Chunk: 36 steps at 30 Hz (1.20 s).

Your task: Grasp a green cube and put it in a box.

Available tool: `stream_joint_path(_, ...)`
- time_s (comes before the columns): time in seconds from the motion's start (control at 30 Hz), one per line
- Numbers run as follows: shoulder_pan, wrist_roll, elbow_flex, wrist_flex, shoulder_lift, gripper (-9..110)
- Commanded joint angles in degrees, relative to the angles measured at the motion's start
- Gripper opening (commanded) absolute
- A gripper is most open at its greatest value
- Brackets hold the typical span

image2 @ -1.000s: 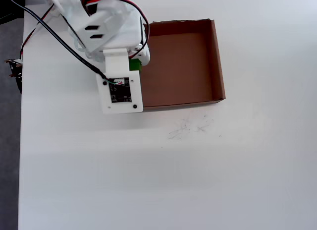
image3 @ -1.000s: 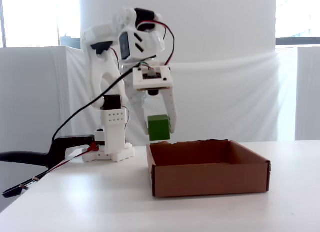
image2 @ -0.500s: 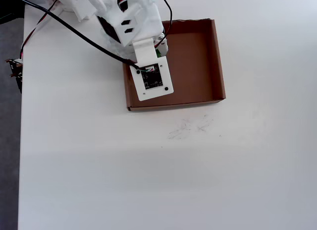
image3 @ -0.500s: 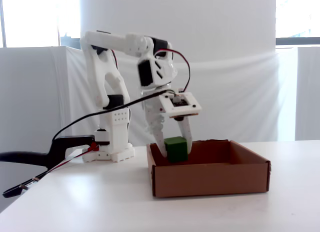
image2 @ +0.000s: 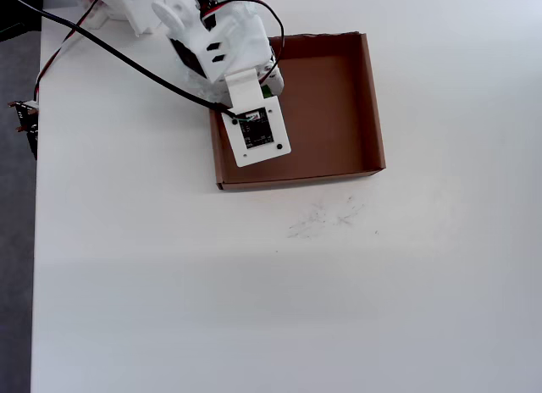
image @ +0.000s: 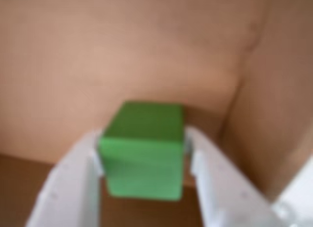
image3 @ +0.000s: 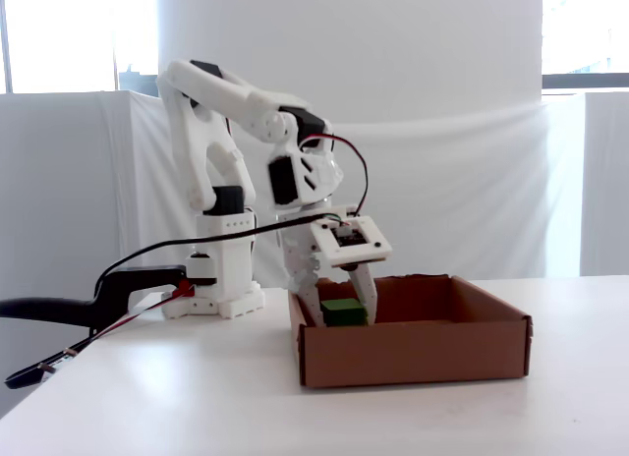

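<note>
The hand [image3: 343, 314] is letting go of the green cube [image3: 342, 312] low inside the box [image3: 413, 350].

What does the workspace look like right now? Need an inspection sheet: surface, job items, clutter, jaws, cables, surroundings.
Surface: white table, faint pencil-like scribbles just outside the box in the overhead view.
Job's things: green cube being let go low inside the box; whether it touches the floor cannot be told.
Clutter: nothing seen.
Grippers: gripper jaws opening at two opposite faces of the cube, reaching down into the box near its left wall in the fixed view.
Cables: black cable and red wires run along the arm and off the table's left edge.
Surroundings: white drapes, bright window.
</note>
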Motion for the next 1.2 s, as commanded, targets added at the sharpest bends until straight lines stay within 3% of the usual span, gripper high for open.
stream_joint_path(0.0,0.00,0.44,-2.81,2.46,3.52,27)
stream_joint_path(0.17,1.23,0.44,-4.75,4.39,6.33,28)
stream_joint_path(0.5,11.78,-0.88,-26.81,26.63,5.54,26)
stream_joint_path(0.8,24.17,-7.29,-28.92,25.93,10.90,20)
stream_joint_path(0.97,32.70,-15.64,-23.47,23.82,16.35,18)
stream_joint_path(1.17,37.88,-18.37,-9.05,14.68,26.02,16)
